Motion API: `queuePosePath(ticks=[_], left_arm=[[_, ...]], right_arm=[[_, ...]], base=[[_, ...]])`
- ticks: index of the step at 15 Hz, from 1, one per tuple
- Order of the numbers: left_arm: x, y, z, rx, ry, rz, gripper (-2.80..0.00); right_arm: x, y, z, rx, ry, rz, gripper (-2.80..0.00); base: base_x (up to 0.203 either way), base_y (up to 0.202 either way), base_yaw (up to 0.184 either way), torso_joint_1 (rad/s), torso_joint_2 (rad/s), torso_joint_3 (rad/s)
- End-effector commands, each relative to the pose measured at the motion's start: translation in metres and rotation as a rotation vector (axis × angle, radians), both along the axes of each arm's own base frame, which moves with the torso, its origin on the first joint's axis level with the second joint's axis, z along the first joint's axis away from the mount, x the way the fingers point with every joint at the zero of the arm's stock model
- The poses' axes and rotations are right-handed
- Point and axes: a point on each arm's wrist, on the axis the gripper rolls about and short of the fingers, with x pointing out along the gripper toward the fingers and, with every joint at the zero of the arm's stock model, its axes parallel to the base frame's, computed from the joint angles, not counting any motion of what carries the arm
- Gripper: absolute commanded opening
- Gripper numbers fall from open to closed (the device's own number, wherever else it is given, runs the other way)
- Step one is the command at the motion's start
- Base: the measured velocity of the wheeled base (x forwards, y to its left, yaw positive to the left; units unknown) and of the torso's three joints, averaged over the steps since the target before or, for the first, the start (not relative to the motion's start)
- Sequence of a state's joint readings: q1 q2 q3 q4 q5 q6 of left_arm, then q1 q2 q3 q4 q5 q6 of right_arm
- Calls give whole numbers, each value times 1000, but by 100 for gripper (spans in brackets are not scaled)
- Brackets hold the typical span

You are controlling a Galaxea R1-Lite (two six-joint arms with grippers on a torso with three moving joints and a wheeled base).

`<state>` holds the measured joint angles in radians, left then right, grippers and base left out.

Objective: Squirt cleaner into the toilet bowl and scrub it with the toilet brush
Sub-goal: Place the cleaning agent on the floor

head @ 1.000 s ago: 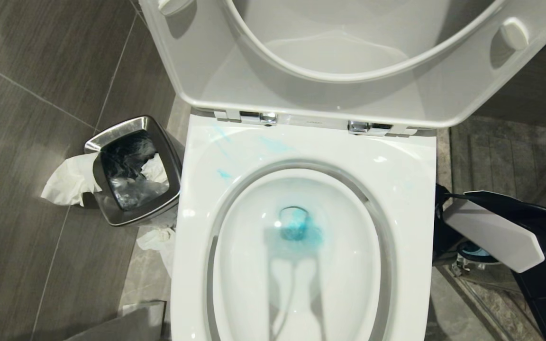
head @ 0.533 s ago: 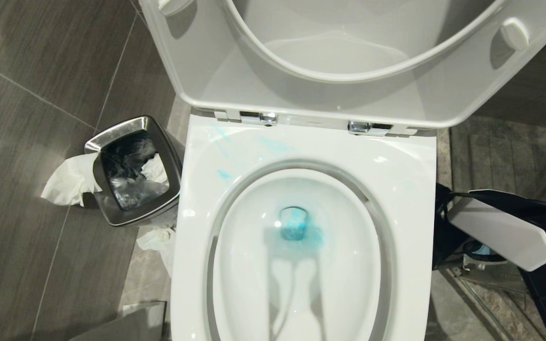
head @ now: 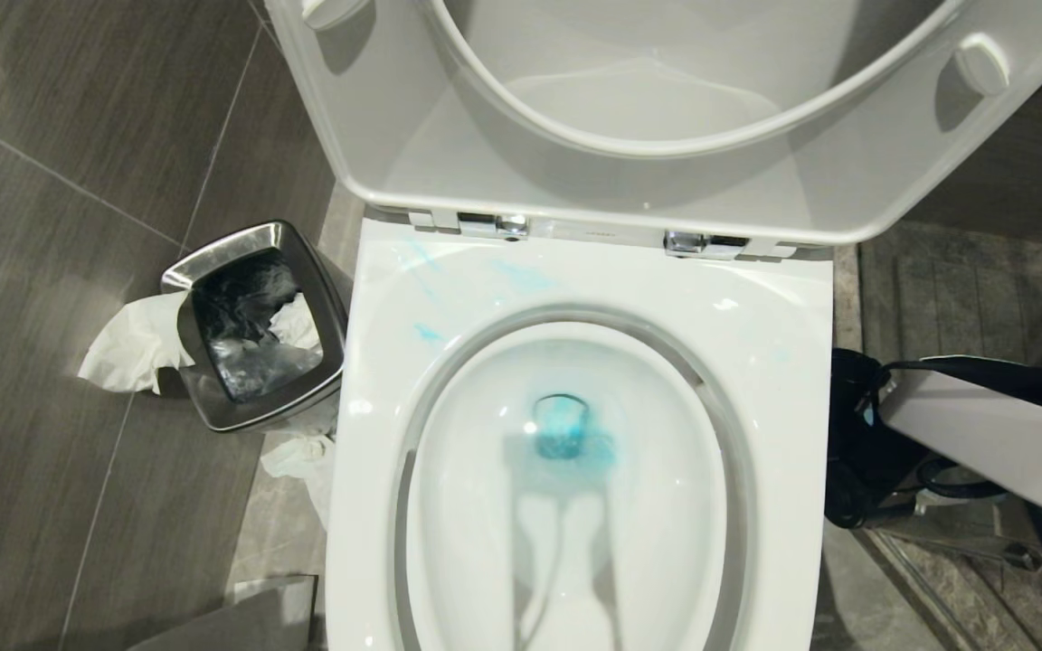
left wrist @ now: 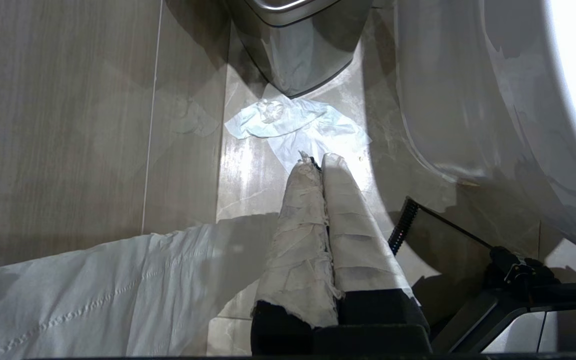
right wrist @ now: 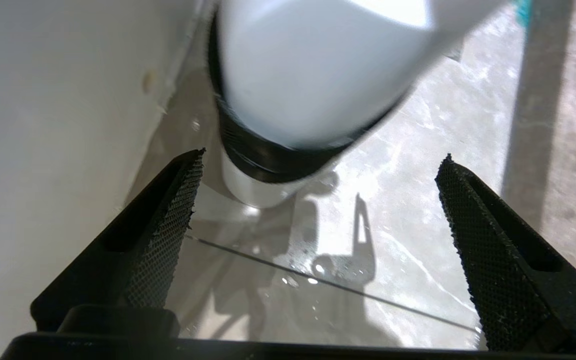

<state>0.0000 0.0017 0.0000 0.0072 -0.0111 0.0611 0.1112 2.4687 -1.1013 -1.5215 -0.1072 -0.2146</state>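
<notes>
Head view, your toilet bowl [head: 575, 561] at centre with seat up, cleaner [head: 566, 438] pooled blue at its drain, steel bin [head: 254, 325] at left, left wrist view, your left gripper [left wrist: 318, 165] pressed closed and empty above tissue [left wrist: 293, 120], right wrist view, your right gripper [right wrist: 318, 175] spread wide, holding nothing, white cylinder with black band [right wrist: 293, 100] just beyond its fingers.

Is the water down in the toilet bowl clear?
No: the head view shows the water at the bottom of the toilet bowl tinted bright blue-turquoise, and thin blue smears mark the rim at the back left.
</notes>
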Motion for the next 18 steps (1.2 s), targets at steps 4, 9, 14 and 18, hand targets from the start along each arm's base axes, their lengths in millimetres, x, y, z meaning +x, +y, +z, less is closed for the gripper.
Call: queuePosePath(ticks=[4,9,14,18], left_arm=[[0,0,0,-19,-3,2,-280],[0,0,0,-55,-4,4,-280],[0,0,0,-55,-4,4,-280],[0,0,0,-55,-4,4,-280]], right_arm=[[-8,-14,2,-5,18,-53,0],[-15,-24,7,-5,29,-73,0],[-41,-22,18,-8,70,-61,0],[-69,-23,49,-18,47,-52,0]], base=[[0,0,0,0,0,0],[0,0,0,0,0,0],[0,0,0,0,0,0],[0,0,0,0,0,0]])
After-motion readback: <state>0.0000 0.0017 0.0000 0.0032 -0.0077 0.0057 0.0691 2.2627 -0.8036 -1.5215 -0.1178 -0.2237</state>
